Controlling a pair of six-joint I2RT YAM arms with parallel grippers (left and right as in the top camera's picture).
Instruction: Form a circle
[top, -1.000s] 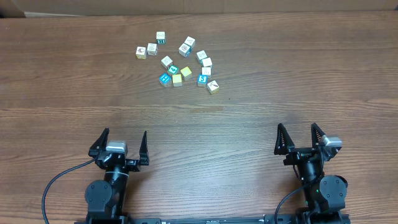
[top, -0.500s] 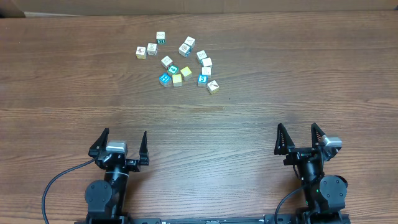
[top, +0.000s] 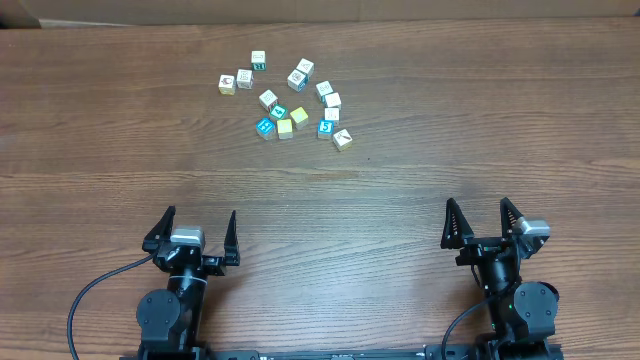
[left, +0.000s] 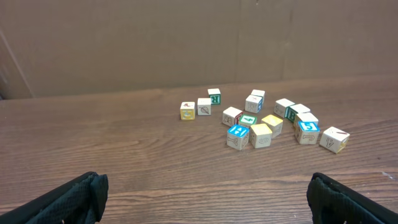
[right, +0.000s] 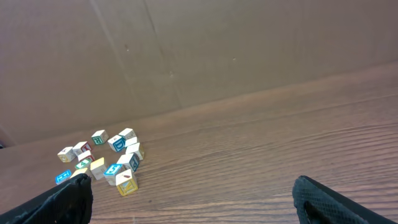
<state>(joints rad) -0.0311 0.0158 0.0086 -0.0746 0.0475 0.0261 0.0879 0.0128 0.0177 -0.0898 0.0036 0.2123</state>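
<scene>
Toward the far side of the brown wood-grain table (top: 450, 110), left of centre, the loose cluster of small toy cubes (top: 279, 112) lies as an irregular scatter of whitish picture-faced, pale yellow and teal-blue pieces. The blue cube marked with a white H (top: 265, 127) sits on its near-left edge. No closed ring is formed yet: some cubes touch and others sit apart, so the task appears to be at its start. The left gripper (top: 200, 216) and the right gripper (top: 477, 206) rest at the near edge, well apart from the cubes, each with jaws spread wide and holding nothing. This parked posture aims both wrist cameras across the table at the cluster, in front of the plain brown cardboard wall (left: 186, 43). The next move likely calls for a forward reach to nudge outlying cubes onto a common curve
</scene>
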